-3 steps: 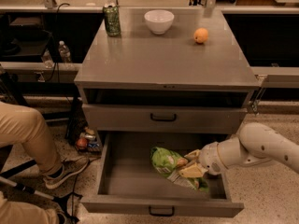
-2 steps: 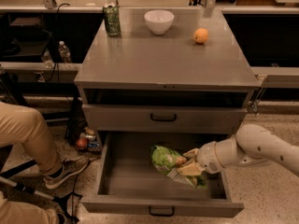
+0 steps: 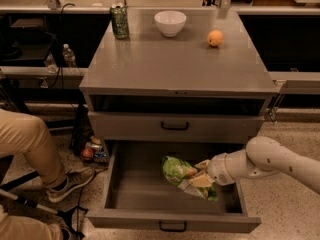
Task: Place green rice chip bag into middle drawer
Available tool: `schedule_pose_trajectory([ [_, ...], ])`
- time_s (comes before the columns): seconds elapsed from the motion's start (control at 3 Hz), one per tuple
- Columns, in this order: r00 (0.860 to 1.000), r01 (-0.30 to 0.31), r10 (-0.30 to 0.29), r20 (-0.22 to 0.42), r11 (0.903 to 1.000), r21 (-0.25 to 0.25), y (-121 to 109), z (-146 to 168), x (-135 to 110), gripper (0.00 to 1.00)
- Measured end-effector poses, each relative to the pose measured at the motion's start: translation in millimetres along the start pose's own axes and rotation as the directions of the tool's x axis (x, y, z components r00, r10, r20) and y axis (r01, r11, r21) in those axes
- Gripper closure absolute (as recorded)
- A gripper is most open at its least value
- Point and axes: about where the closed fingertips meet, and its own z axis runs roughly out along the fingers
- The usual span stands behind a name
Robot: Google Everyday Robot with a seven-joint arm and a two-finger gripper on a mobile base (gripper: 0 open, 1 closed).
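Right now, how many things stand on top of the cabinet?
3: a can back left, a bowl back middle, an orange back right. The pincer, low right, holds the bag in the open drawer.

Arm [image 3: 280,159]: smooth white rounded shell, dark wrist seam. Tan-fingered gripper [image 3: 201,173] sits below the counter's [image 3: 175,64] front edge, near right corner.

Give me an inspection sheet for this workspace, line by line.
Surface: grey cabinet top, carrying three items.
Job's things: green rice chip bag tilted inside the open middle drawer.
Clutter: green can, white bowl and orange along the back.
Grippers: gripper inside the drawer, shut on the bag.
Cables: black cable hanging at left.
Surroundings: person's leg at left; water bottle behind.
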Motion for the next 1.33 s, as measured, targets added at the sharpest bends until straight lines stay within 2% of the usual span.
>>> schedule_pose_trajectory([
  [0.33, 1.000, -0.020, 0.020, -0.015, 0.9998, 0.000, -7, 8, 6, 0.87],
  [0.67, 0.999, -0.046, 0.046, -0.025, 0.9989, -0.012, -11, 22, 13, 0.64],
  [1.33, 0.996, -0.077, 0.074, -0.040, 0.9945, -0.071, -13, 56, 22, 0.17],
])
